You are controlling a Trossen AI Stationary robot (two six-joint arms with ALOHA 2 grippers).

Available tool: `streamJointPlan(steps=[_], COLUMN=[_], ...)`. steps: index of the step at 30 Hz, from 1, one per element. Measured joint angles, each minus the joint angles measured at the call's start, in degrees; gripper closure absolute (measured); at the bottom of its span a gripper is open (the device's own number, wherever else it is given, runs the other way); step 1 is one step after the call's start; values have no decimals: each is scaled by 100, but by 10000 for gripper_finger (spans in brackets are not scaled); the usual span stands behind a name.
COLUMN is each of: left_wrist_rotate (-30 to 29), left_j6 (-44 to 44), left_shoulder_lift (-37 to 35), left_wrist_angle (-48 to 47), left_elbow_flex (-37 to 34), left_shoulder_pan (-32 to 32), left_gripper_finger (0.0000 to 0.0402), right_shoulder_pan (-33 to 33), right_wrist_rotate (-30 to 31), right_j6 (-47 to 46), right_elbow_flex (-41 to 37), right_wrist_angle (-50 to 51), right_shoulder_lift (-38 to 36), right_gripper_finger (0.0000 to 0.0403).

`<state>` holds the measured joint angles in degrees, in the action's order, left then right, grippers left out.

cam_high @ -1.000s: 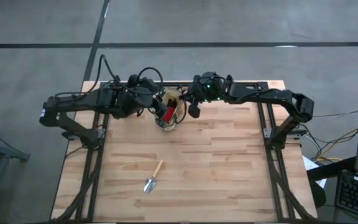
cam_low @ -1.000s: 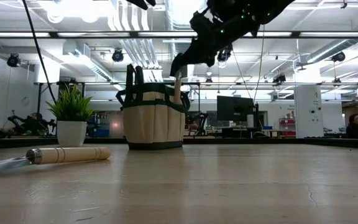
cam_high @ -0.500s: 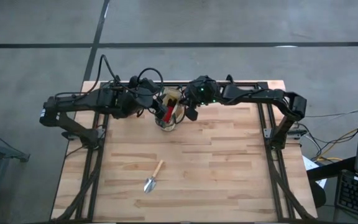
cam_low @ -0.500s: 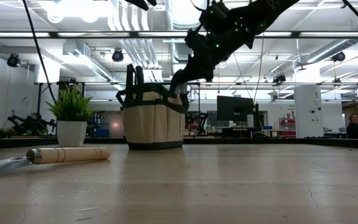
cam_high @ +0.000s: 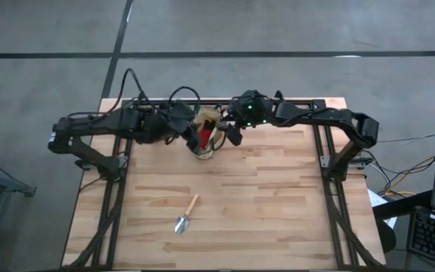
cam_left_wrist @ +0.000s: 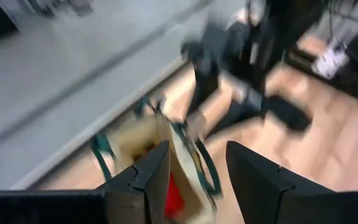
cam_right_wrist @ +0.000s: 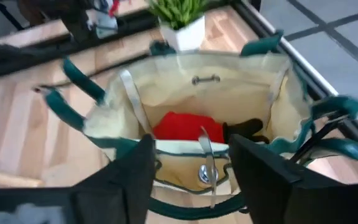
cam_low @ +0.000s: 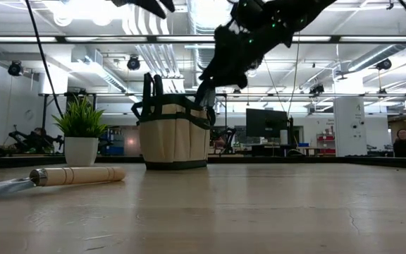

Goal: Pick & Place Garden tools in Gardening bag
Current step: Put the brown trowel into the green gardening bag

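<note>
Gardening bag (cam_high: 206,137): stands upright at the far edge of the table (cam_high: 278,204), about 12 o'clock from the table's centre; beige body, dark green trim.
Bag contents: a red item (cam_right_wrist: 185,127) lies inside with a dark tool beside it; a metal blade (cam_right_wrist: 206,149) sits at the near wall.
Right gripper (cam_high: 231,134): arm stretched across from the 3 o'clock side, wrist bent down over the bag's rim; fingers spread apart, holding nothing, with the bag's mouth between them in the right wrist view.
Left gripper (cam_high: 189,130): arm reaching in from 9 o'clock, raised just beside the bag; fingers parted and empty.
Trowel (cam_high: 185,216): lies flat on the table at about 7 o'clock, well apart from the bag, wooden handle pointing toward the bag.
Potted plant (cam_low: 81,134): stands upright beside the bag.
</note>
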<state>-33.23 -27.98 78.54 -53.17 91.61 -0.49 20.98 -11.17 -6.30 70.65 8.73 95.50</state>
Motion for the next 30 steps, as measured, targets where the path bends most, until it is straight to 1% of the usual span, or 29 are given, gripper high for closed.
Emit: streamJointPlan(steps=[3,6,9,12,14,16,19,22,24,27,30], left_wrist_rotate=[676,1285,1717,2299,2589,2687,2679,2596,2436,2232,2218], left_j6=[-403,-830,-1348,-1934,-2528,-3160,-3956,-4435,-4686,-5025,-5211], left_shoulder_lift=[0,-2,-2,-4,-4,-4,-3,62,167,421,730], left_wrist_angle=[-436,-631,-624,-488,-282,74,856,1767,2221,2387,2376], left_elbow_flex=[-211,-650,-1116,-1565,-1890,-2188,-2672,-3153,-3439,-3702,-3834], left_shoulder_pan=[-71,-302,-630,-1000,-1282,-1593,-2025,-2339,-2459,-2496,-2490], left_gripper_finger=[241,241,241,241,241,241,241,241,241,244,246], right_shoulder_pan=[-14,-65,-131,-190,-211,-226,-226,-224,-224,-226,-238], right_wrist_rotate=[7,18,16,16,16,16,16,16,17,16,16], right_j6=[22,268,374,365,347,347,345,349,346,338,319], right_elbow_flex=[0,0,0,-2,-2,-2,-6,-38,-49,-63,-63], right_wrist_angle=[302,729,1127,1326,1346,1350,1351,1358,1361,1391,1500], right_shoulder_lift=[-307,-618,-911,-1193,-1355,-1493,-1658,-1756,-1764,-1752,-1751], right_gripper_finger=[180,166,158,154,154,156,161,165,167,167,165])
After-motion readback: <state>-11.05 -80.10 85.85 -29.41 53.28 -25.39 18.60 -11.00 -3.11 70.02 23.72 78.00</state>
